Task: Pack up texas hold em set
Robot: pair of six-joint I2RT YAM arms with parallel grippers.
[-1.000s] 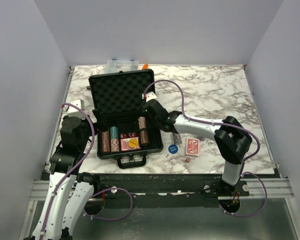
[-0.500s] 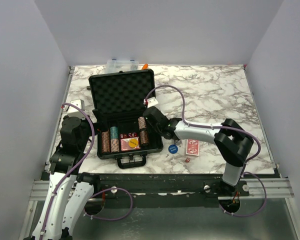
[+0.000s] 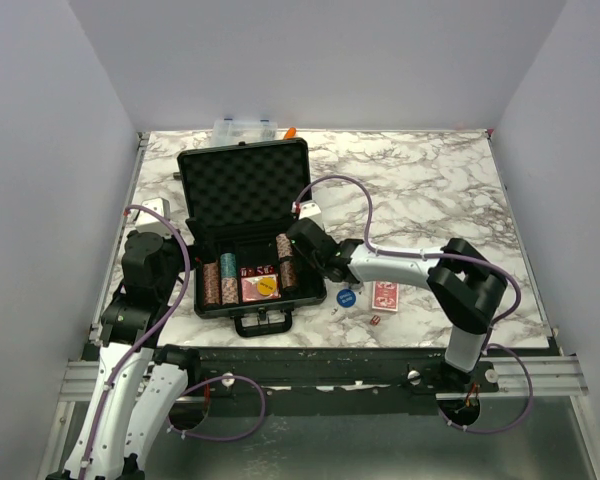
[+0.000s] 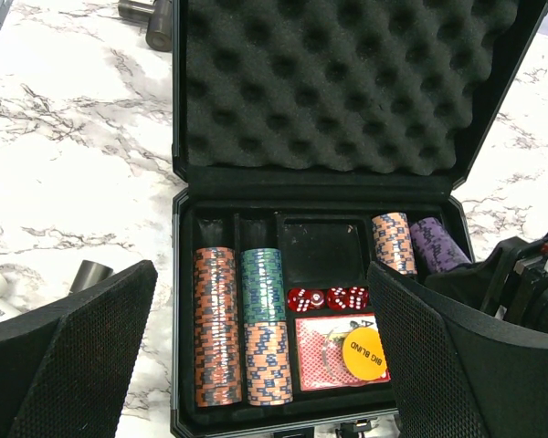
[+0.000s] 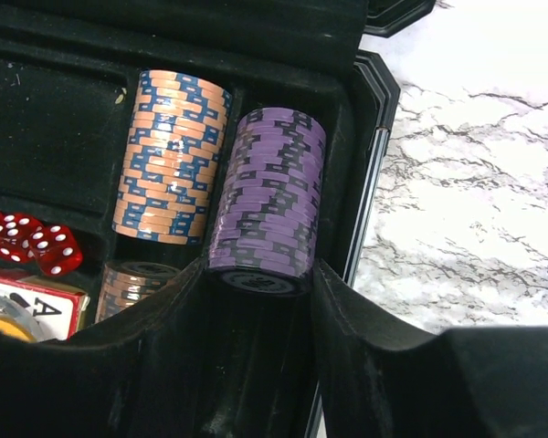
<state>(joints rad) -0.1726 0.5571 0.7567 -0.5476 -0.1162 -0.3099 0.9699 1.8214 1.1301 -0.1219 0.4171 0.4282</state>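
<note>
Meanwhile, the right gripper [image 5: 260, 274] is clasping the purple chip stack [image 5: 269, 182] with a finger pressing on each side of its near end. It is holding the stack lying in the rightmost slot of the black briefcase [image 3: 242, 185], against the case's side wall and just beside the orange-and-blue stack [image 5: 169, 155]. The briefcase is sitting open on the marble table [image 3: 430, 180], its foam-lined lid standing upright. The left gripper [image 4: 260, 274] is hanging near the case's left side, fingers spread wide and gripping nothing. Inside, an orange stack [image 4: 217, 328] and a teal-topped stack [image 4: 265, 319] are filling the two left slots. Red dice [image 4: 329, 298] are lying in a row above a red-backed deck [image 4: 324, 365] carrying a yellow "BIG BLIND" disc [image 4: 363, 351]. Outside, to the case's right, three pieces are lying on the marble — a blue button [image 3: 346, 297], a second deck [image 3: 384, 293] and tiny loose dice [image 3: 376, 320].
</note>
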